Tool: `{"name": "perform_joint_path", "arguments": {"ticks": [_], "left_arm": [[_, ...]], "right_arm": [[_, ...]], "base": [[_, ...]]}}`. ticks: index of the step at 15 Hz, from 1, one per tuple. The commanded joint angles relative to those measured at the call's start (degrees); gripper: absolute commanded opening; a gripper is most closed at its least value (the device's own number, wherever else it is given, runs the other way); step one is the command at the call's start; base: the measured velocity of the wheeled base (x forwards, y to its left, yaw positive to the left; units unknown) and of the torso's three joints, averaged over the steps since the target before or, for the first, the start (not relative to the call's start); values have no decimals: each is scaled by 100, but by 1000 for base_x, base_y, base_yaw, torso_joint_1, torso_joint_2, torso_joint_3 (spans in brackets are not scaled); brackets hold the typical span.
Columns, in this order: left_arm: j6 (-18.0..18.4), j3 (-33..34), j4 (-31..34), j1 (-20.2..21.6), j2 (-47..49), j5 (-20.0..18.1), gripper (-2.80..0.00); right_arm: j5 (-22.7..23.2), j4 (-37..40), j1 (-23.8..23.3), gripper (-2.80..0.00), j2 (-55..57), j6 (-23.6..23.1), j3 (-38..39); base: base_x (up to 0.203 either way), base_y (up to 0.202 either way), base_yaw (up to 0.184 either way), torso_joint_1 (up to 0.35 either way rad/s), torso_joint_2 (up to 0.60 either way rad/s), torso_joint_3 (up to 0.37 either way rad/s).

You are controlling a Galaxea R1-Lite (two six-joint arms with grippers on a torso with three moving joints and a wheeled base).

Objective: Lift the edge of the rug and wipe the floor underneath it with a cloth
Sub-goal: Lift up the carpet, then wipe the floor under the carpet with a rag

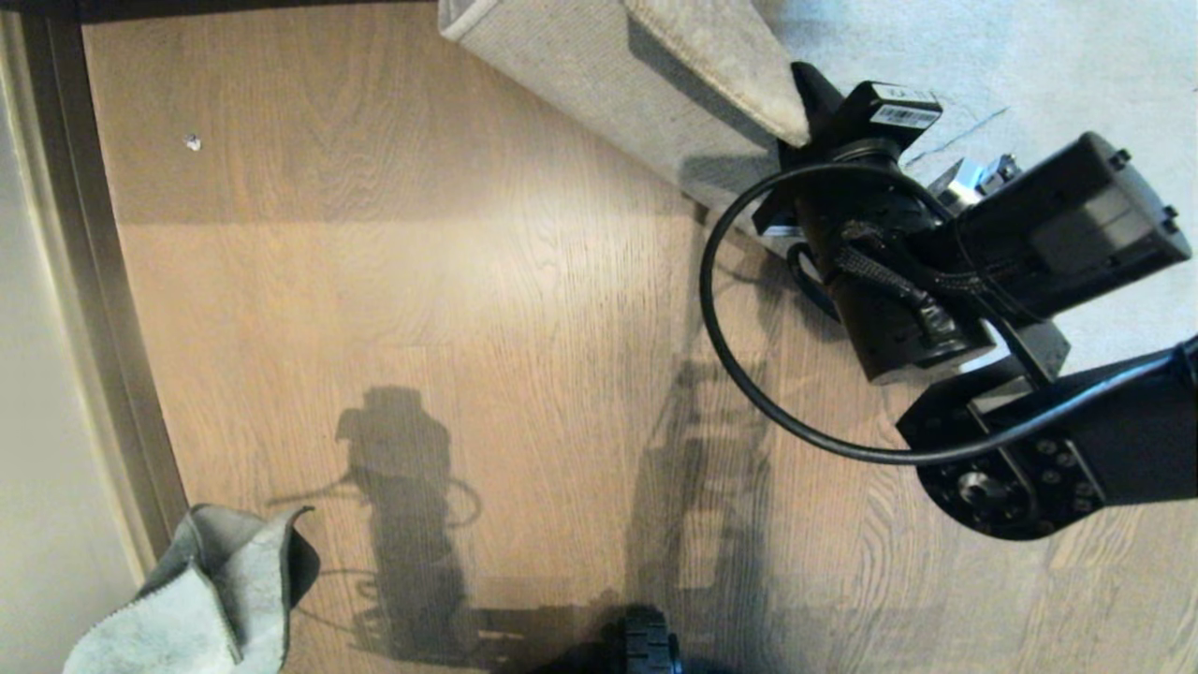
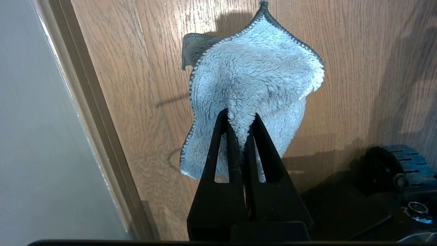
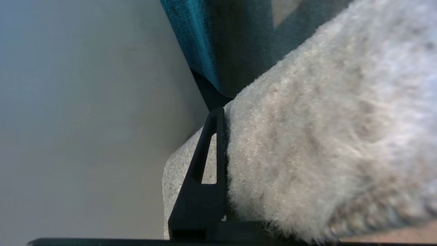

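**Rug's up, cloth's in hand: now get under there properly**

So your right claw [image 1: 796,117] is clamped on the rug edge [image 1: 655,84], with the corner peeled up and folded back so the beige woven backing faces you. Your left claw [image 2: 243,136] is pinched shut on a fold of the cloth [image 2: 252,85], which hangs off it above the floor [image 1: 421,281], down by the skirting strip [image 1: 103,309] and well apart from the rug.

My take on the next bit: the wiping hasn't started, so carry the cloth across to the bare planks just beside the lifted corner. Go low enough that the cloth actually presses flat on the wood instead of dangling and just brushing it. Only a small fold is gripped, so drag it slowly or it may slip out.

Keep the right claw steady and high. If the rug sags, it'll flop onto the left arm mid-wipe. Also watch that looping cable [image 1: 739,374] near the right wrist.
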Motion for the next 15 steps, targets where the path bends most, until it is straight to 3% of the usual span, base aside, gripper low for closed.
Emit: {"name": "perform_joint_path", "arguments": {"ticks": [1,4,8,15], "left_arm": [[73,1,-37,0,0,-9,-280],[55,-144,-12,0,0,-32,-280],[64,-545,321,0,187,-387,-280],[64,-1457,290,-68,2194,-490,-280]], "right_arm": [[-21,-267,1,-280,37,41,14],[-12,-267,-6,-280,45,32,54],[-18,-267,1,-280,81,15,49],[-19,-267,1,-280,116,6,35]], "base": [[0,0,0,0,0,0],[0,0,0,0,0,0],[0,0,0,0,0,0],[0,0,0,0,0,0]]}}
